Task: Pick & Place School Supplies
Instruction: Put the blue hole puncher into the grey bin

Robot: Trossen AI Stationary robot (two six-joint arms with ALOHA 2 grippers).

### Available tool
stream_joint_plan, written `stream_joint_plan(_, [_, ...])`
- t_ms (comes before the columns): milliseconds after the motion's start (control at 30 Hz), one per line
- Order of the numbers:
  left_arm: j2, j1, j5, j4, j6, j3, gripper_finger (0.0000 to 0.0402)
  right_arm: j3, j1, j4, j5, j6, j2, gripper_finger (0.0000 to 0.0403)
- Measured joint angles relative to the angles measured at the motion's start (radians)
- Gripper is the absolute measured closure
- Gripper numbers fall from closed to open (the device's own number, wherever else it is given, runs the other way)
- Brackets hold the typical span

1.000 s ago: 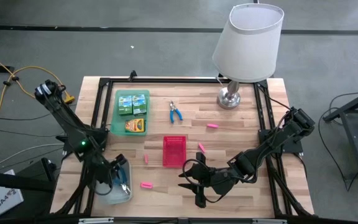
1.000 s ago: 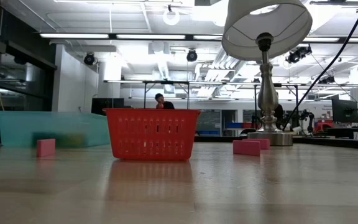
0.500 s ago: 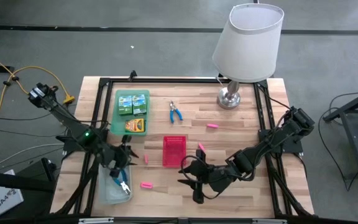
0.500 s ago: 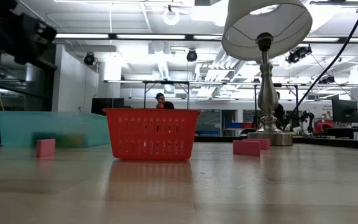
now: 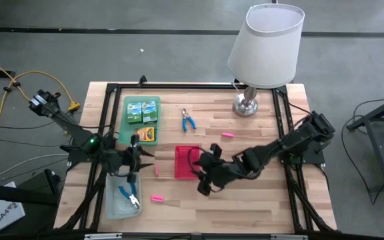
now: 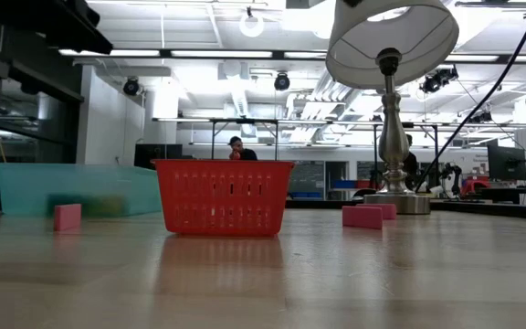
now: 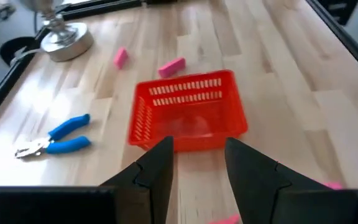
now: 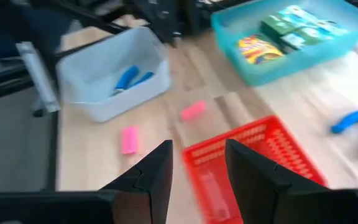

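A red mesh basket (image 5: 186,162) stands mid-table. My left gripper (image 5: 137,158) hovers open between the green tray (image 5: 127,127) and the clear bin (image 5: 112,207), pointing at the basket (image 7: 188,121). In its wrist view the fingers (image 7: 157,171) hold nothing. My right gripper (image 5: 200,175) hangs open at the basket's right side, above its rim (image 8: 253,146). Green and yellow boxes (image 5: 143,111) lie in the tray. One blue-handled tool (image 5: 129,195) lies in the bin, another (image 5: 189,121) on the table. Pink erasers (image 5: 157,169) (image 5: 157,198) (image 5: 227,135) lie flat on the wood.
A lamp (image 5: 265,47) with a white shade stands at the far right on its metal base (image 5: 246,107). A black frame (image 5: 105,120) runs along the table's edges. Bare wood lies along the near edge, right of the bin.
My left gripper has risen from the clear bin and swung toward the far edge and the basket, rolling as it went; the blue tool stays in the bin. My right gripper has moved from near the front edge toward the basket's right side.
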Motion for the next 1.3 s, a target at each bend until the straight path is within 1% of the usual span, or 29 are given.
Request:
stream_joint_plan(367, [0.000,0.011,-0.014,0.000,-0.030,0.000,0.0264,0.000,-0.209,-0.161,0.001,0.000,0.013,0.0264])
stream_joint_plan(567, [0.000,0.011,-0.014,0.002,-0.061,0.000,0.0264,-0.030,-0.321,-0.148,-0.002,0.000,0.063,0.0264])
stream_joint_plan(633, [0.001,0.011,-0.014,0.003,-0.063,0.000,0.0264,-0.030,-0.353,-0.089,0.000,0.000,0.095,0.0264])
stream_joint_plan(700, [0.001,0.011,-0.014,0.005,-0.063,0.000,0.0264,-0.037,-0.372,-0.105,-0.006,0.002,0.114,0.0264])
stream_joint_plan(767, [0.001,0.011,-0.013,0.014,-0.063,0.000,0.0264,-0.033,-0.394,-0.045,-0.002,-0.002,0.154,0.0264])
stream_joint_plan(833, [0.002,0.011,-0.014,0.020,-0.063,0.000,0.0264,-0.037,-0.410,-0.051,-0.014,0.001,0.175,0.0264])
stream_joint_plan(867, [0.002,0.011,-0.013,0.026,-0.063,0.000,0.0264,-0.037,-0.417,-0.045,-0.002,0.001,0.194,0.0264])
stream_joint_plan(900, [0.003,0.011,-0.013,0.024,-0.063,0.000,0.0264,-0.033,-0.424,-0.013,-0.003,0.000,0.206,0.0264])
stream_joint_plan(967, [0.003,0.011,-0.013,0.025,-0.063,0.000,0.0264,-0.036,-0.440,-0.029,-0.015,0.010,0.221,0.0264])
stream_joint_plan(1000, [0.002,0.011,-0.014,0.032,-0.063,0.000,0.0264,-0.037,-0.446,-0.037,-0.005,0.010,0.235,0.0264])
stream_joint_plan(1067, [0.002,0.011,-0.013,0.031,-0.063,0.000,0.0264,-0.034,-0.454,-0.006,-0.018,0.026,0.254,0.0264])
stream_joint_plan(1133, [0.002,0.011,-0.013,0.040,-0.063,0.000,0.0264,-0.038,-0.463,-0.043,-0.024,0.034,0.261,0.0264])
stream_joint_plan(1200, [0.003,0.014,-0.013,0.037,-0.063,0.000,0.0264,-0.031,-0.466,-0.007,-0.032,0.036,0.283,0.0264])
stream_joint_plan(1300, [0.003,0.015,-0.013,0.042,-0.062,0.000,0.0264,-0.039,-0.473,-0.047,-0.035,0.044,0.297,0.0264])
